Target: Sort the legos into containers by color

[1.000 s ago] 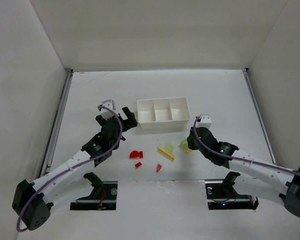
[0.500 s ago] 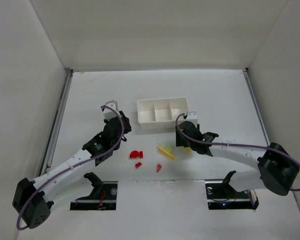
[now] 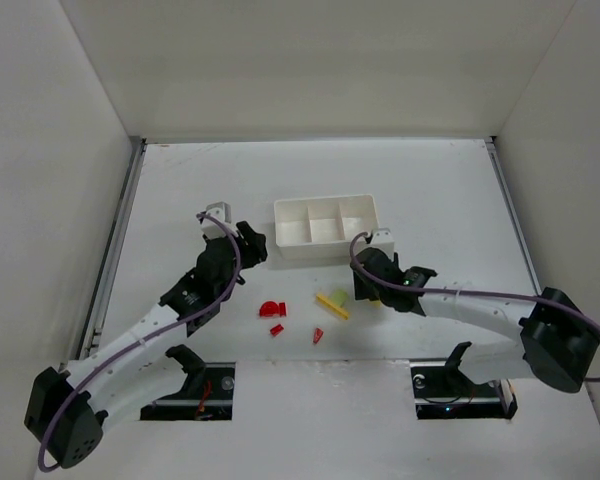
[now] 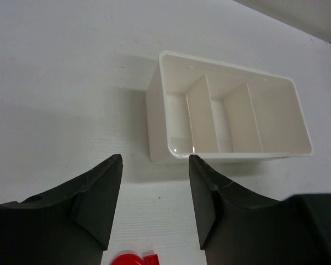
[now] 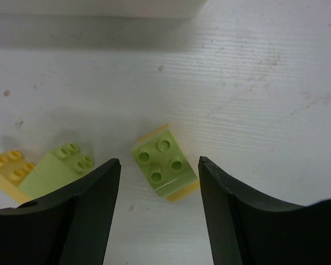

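The white three-compartment tray (image 3: 320, 250) stands mid-table, and its compartments look empty in the left wrist view (image 4: 157, 127). My left gripper (image 3: 252, 245) hovers just left of it, open, with bare table between the fingers (image 4: 96, 204). A red rounded lego (image 3: 272, 309) lies below it (image 4: 133, 258), with two smaller red bits (image 3: 276, 329) (image 3: 318, 335) nearby. My right gripper (image 3: 365, 288) (image 5: 160, 204) is open, its fingertips either side of a light green studded lego (image 5: 161, 162) stacked on a yellow piece. A green slope (image 5: 60, 165) and a yellow lego (image 3: 332, 305) lie to its left.
White walls enclose the table on the left, back and right. A metal rail (image 3: 115, 240) runs along the left edge. The tray's near wall (image 5: 99, 6) sits just beyond the right gripper's lego.
The right arm swung left and down over the green lego and its jaws opened. The left gripper partly closed, staying beside the tray.
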Available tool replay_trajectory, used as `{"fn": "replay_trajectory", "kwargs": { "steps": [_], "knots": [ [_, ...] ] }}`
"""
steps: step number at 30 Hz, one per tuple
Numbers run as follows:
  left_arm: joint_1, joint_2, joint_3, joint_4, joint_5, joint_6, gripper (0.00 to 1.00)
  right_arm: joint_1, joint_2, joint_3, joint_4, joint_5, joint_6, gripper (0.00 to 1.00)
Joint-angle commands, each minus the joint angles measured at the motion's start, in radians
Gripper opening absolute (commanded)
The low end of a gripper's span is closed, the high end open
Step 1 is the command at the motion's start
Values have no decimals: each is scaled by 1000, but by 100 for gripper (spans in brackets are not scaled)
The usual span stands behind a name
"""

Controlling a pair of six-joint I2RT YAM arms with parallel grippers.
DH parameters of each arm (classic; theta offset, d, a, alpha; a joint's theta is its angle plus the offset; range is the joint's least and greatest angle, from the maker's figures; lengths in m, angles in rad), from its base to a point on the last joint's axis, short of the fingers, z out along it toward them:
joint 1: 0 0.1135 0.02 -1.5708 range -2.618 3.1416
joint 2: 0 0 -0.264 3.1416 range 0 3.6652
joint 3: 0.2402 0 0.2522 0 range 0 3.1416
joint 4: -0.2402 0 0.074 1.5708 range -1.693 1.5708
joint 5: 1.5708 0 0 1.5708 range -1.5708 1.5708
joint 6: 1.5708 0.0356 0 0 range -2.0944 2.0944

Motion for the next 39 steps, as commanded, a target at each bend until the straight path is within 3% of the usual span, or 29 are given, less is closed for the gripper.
{"fn": "replay_trajectory", "kwargs": {
  "steps": [1,7,16,25,28,31,39],
  "knots": [
    [28,-5,7,54,53,-11,50,6,31,36,-52,4,-2,64],
    [33,27,9,56,75,-27,52,6,54,36,-23,2,-12,60],
    [30,41,7,63,82,-28,54,6,51,46,-22,39,-12,39],
    [33,73,39,72,202,-62,56,6,-148,84,0,27,-28,33],
    [38,56,39,120,281,-93,56,-44,-249,84,99,-85,-39,32],
    [47,15,-5,284,404,-140,53,-133,-306,84,240,-295,13,30],
    [42,59,-76,693,628,-312,49,-219,-233,72,648,-651,345,31]
  ]
}}
